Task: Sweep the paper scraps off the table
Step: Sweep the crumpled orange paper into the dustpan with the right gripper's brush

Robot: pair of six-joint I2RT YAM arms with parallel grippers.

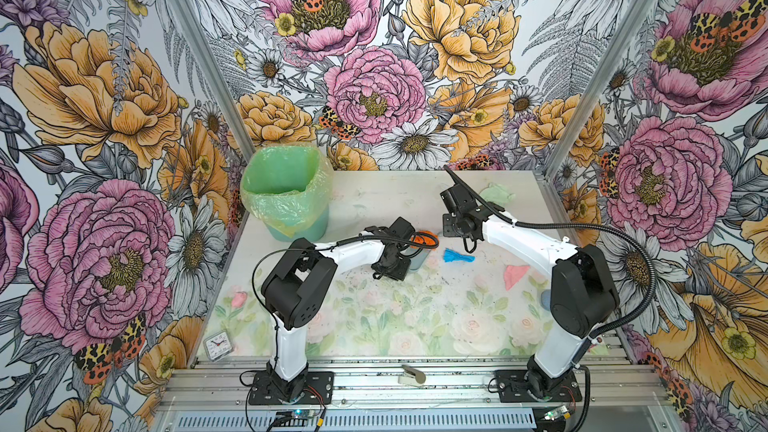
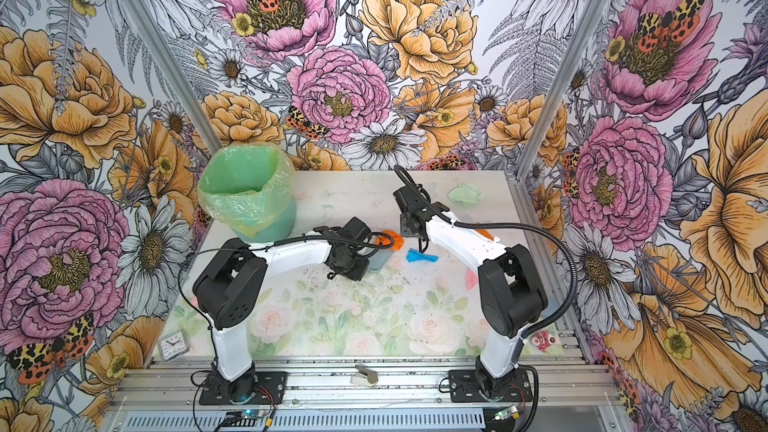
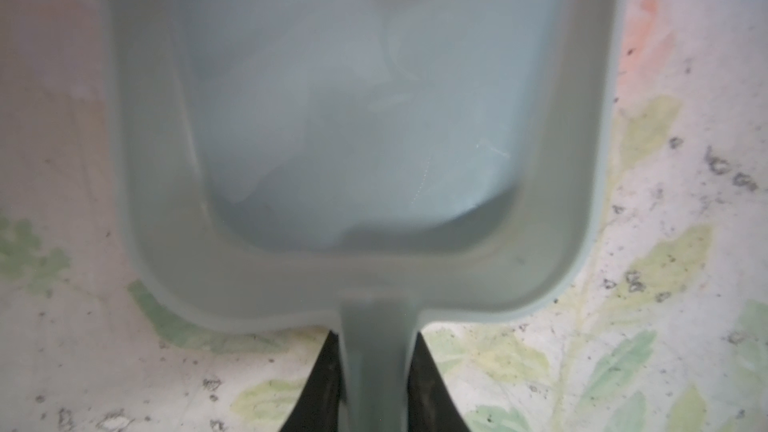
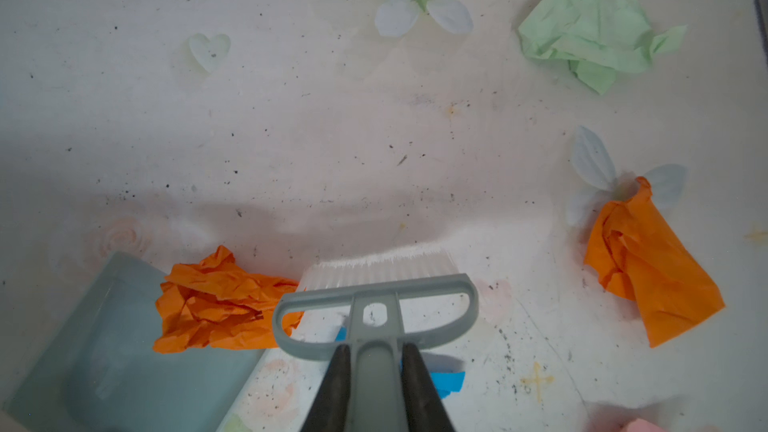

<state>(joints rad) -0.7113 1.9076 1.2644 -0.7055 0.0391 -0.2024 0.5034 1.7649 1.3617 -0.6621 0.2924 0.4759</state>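
My left gripper (image 3: 374, 335) is shut on the handle of the grey-blue dustpan (image 3: 374, 118), which lies flat on the table (image 1: 374, 326). The pan holds nothing that I can make out. A crumpled orange paper scrap (image 4: 220, 305) rests at the pan's lip (image 4: 104, 347). My right gripper (image 4: 376, 347) is shut on the grey brush (image 4: 376, 297), its white bristles touching the table just beside that scrap. A blue scrap (image 1: 457, 256) lies under the brush handle. Farther off lie a second orange scrap (image 4: 648, 268), a pale green one (image 4: 590, 22) and a pink one (image 1: 515, 275).
A bin lined with a green bag (image 1: 286, 189) stands at the back left, close behind the left arm. A small clock (image 1: 218, 344) sits at the front left corner. A pale clip-like object (image 1: 411, 374) lies on the front aluminium rail.
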